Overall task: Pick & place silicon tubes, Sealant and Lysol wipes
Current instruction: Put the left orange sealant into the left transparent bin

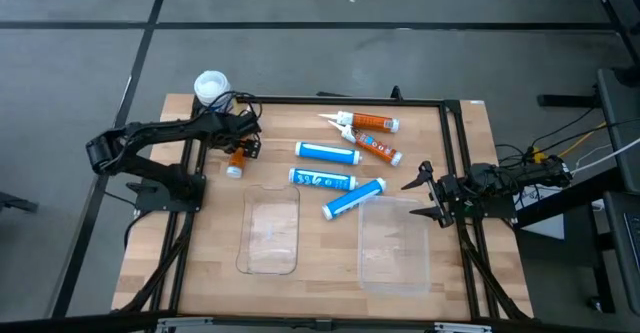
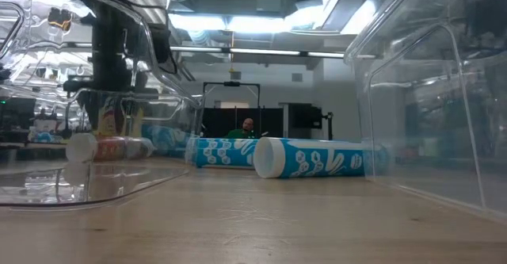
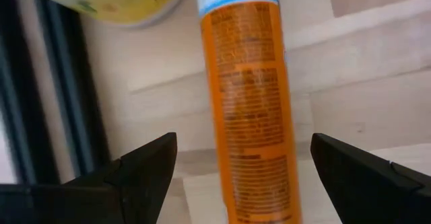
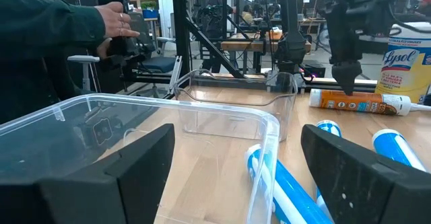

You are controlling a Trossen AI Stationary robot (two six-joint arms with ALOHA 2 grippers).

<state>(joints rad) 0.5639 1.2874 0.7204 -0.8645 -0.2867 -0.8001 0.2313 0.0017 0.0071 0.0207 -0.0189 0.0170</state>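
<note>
The yellow Lysol wipes canister [image 1: 211, 86] with a white lid stands upright at the far left; it also shows in the right wrist view [image 4: 404, 61]. An orange tube [image 1: 236, 161] lies on the table just in front of it. My left gripper [image 1: 244, 143] is open above this tube, one finger on each side of it [image 3: 249, 116], not touching. Two more orange tubes [image 1: 368, 124] [image 1: 377, 150] and three blue tubes [image 1: 327, 152] [image 1: 322, 180] [image 1: 353, 198] lie mid-table. My right gripper [image 1: 425, 193] is open and empty at the right.
Two clear plastic containers [image 1: 270, 231] [image 1: 395, 245] stand at the near side of the table. A black frame rail [image 1: 452, 153] runs along the right. A person's hand and sleeve [image 4: 101, 22] show beyond the table in the right wrist view.
</note>
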